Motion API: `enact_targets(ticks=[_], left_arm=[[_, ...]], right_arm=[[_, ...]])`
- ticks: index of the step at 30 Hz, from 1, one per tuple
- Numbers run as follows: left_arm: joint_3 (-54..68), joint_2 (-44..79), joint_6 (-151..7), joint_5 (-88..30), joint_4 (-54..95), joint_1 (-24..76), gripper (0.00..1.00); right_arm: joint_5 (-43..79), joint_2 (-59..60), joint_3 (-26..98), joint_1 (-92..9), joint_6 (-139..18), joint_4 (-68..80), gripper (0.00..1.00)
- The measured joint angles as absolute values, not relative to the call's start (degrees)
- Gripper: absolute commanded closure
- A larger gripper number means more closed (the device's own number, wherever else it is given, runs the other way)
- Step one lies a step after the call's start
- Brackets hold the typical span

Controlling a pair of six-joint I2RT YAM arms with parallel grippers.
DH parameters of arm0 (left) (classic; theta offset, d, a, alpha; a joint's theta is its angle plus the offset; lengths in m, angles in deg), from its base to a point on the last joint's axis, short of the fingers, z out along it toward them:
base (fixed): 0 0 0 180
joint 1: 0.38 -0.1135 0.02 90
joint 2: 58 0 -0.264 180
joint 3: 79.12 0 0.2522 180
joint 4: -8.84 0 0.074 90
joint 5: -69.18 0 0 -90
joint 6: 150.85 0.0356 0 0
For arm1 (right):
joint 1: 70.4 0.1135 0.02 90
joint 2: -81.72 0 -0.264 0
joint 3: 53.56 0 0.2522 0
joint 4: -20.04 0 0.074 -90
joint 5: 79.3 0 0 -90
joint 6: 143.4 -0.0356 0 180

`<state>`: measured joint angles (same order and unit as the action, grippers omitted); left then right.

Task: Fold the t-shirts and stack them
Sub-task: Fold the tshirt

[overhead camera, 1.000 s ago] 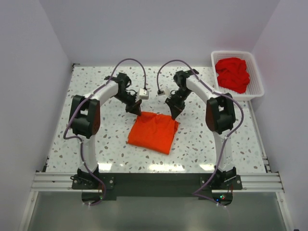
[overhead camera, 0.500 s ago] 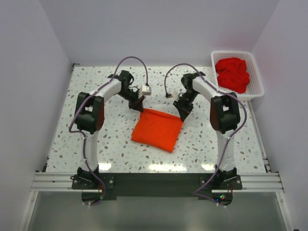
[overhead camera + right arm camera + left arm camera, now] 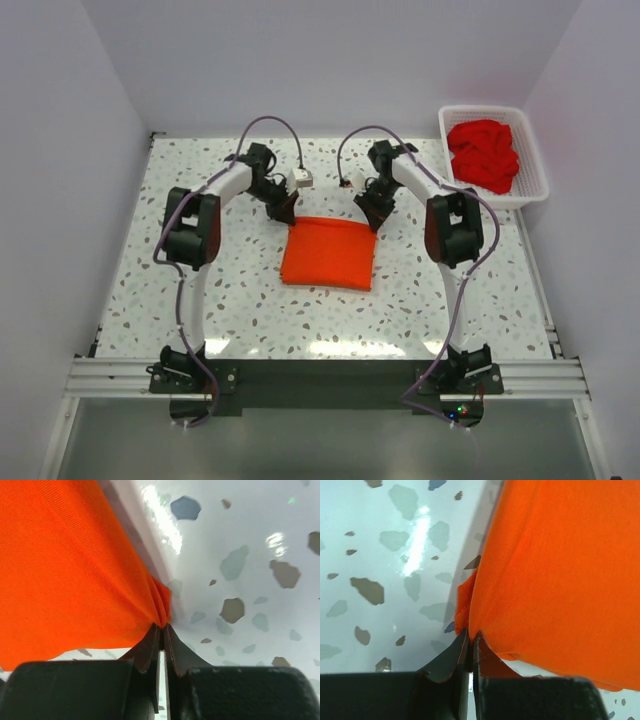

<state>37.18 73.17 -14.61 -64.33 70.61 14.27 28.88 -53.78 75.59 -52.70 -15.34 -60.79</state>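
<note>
The white basket [image 3: 445, 140] holds crumpled deep red t-shirts [image 3: 483, 155], perhaps two. The folded orange t-shirt [image 3: 328, 252] lies flat, its long axis running from the left gripper [image 3: 286, 213] to the right gripper [image 3: 373, 220]. Each gripper pinches one far corner of it.

Folded orange t-shirt [image 3: 328, 254]; crumpled red t-shirts [image 3: 483, 153]

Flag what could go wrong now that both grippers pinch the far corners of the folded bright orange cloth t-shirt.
1. The left gripper and right gripper each hold only a thin bunch at a corner of the bright orange t-shirt; a tug could slip it free.
2. Uneven pulls may skew or open the fold.
</note>
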Motion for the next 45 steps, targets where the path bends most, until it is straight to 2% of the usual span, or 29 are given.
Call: enact_targets(ticks=[2, 3, 5, 6, 7, 8, 9, 10, 13, 20, 23, 27, 34, 40, 45], left_arm=[[37.18, 73.17, -15.90, -64.29, 69.94, 13.53, 0.95], [37.18, 73.17, -16.63, -64.26, 69.65, 13.16, 0.86], [37.18, 73.17, -18.48, -64.26, 68.93, 12.33, 0.74], [37.18, 73.09, -19.97, -64.18, 68.39, 11.83, 0.67], [37.12, 72.89, -21.46, -64.11, 67.66, 11.19, 0.62], [36.77, 72.41, -23.16, -64.11, 66.64, 10.54, 0.53], [35.85, 71.40, -25.00, -64.13, 64.98, 9.84, 0.37], [33.99, 69.92, -26.66, -64.24, 62.96, 9.27, 0.36], [24.00, 60.23, -34.18, -65.16, 57.19, 7.59, 0.31], [7.15, 42.44, -52.36, -74.19, 44.50, 9.51, 0.36], [0.70, 41.85, -60.03, -77.03, 37.96, 13.73, 0.37], [-6.14, 45.46, -69.21, -79.80, 31.16, 18.78, 0.38], [-9.61, 55.82, -78.07, -85.97, 24.52, 16.66, 0.38], [-10.14, 55.16, -77.34, -87.50, 26.18, 12.57, 0.36], [-10.05, 45.63, -70.63, -82.80, 33.09, 11.76, 0.34]], right_arm=[[28.73, -53.76, 75.83, -52.66, -16.71, -59.13, 0.76], [28.57, -53.76, 76.03, -52.61, -17.52, -58.47, 0.67], [28.16, -53.76, 76.47, -52.66, -18.96, -56.90, 0.53], [28.07, -53.71, 76.60, -52.70, -19.77, -56.18, 0.42], [28.05, -53.63, 76.60, -52.79, -20.56, -55.44, 0.39], [28.11, -53.36, 76.60, -52.86, -21.46, -54.89, 0.34], [28.24, -52.86, 76.55, -52.88, -22.68, -54.34, 0.30], [28.40, -52.07, 76.34, -52.92, -23.90, -53.64, 0.29], [31.33, -47.40, 73.95, -52.96, -28.06, -51.50, 0.28], [46.36, -30.11, 59.00, -49.53, -42.05, -44.77, 0.34], [52.68, -29.10, 52.18, -46.21, -47.05, -41.56, 0.38], [57.90, -33.58, 45.15, -43.28, -51.29, -39.83, 0.41], [61.86, -41.82, 42.33, -46.69, -54.39, -39.70, 0.44], [59.92, -41.47, 42.35, -51.43, -52.43, -41.93, 0.45], [51.52, -36.51, 42.37, -51.85, -50.92, -42.04, 0.43]])
